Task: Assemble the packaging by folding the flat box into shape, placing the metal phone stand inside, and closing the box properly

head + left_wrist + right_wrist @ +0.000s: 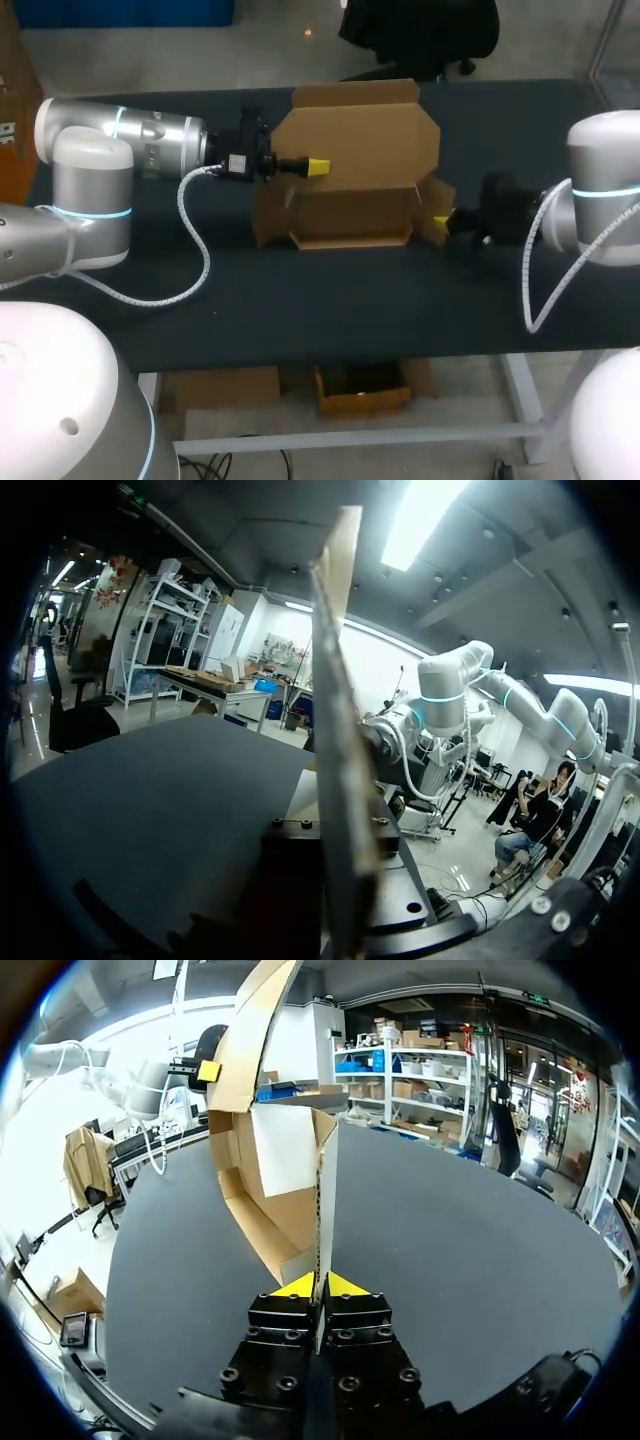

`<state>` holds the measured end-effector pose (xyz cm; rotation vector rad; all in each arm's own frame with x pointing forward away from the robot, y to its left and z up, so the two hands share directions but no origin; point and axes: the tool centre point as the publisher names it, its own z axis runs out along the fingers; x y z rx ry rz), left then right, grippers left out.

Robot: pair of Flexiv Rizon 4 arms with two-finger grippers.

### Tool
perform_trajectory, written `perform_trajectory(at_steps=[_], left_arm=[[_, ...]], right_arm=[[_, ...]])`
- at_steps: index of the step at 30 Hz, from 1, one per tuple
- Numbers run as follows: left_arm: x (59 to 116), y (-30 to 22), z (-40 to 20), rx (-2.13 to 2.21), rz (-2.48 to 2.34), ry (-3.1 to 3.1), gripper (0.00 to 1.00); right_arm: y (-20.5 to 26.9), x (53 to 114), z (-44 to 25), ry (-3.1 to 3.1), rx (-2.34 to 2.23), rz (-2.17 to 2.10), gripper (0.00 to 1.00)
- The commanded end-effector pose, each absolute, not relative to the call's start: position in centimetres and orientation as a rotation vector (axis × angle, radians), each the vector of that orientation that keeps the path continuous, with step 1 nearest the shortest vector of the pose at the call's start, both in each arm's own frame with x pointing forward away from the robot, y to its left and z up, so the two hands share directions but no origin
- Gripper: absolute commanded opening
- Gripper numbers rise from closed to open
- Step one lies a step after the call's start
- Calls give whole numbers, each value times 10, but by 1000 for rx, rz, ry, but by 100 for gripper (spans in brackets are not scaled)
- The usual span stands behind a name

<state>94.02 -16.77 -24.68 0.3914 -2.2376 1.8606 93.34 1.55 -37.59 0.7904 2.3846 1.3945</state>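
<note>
Standing half-folded, the box (352, 212) is clamped by both jaws.

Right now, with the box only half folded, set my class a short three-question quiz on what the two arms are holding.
1. True or false: the cardboard box lies completely flat on the table.
2. What do the right arm's fingers pinch? A) the side flap B) the front wall C) nothing
3. Fill in: the left arm's fingers hold the edge of the box's raised ___.
Key: 1 false; 2 A; 3 lid.
</note>
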Motion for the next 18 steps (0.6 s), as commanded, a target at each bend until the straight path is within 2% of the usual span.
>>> perform_trajectory(at_steps=[1,8,13,18], left_arm=[[941,-170,-252,390,1860,-2238,0],[941,-170,-252,390,1860,-2238,0],[941,-170,-252,390,1860,-2238,0],[941,-170,-252,390,1860,-2238,0]], right_arm=[[25,928,-375,2368,807,1379,4],[30,925,-375,2356,835,1374,11],[34,922,-376,2339,865,1369,20],[39,920,-380,2332,877,1371,22]])
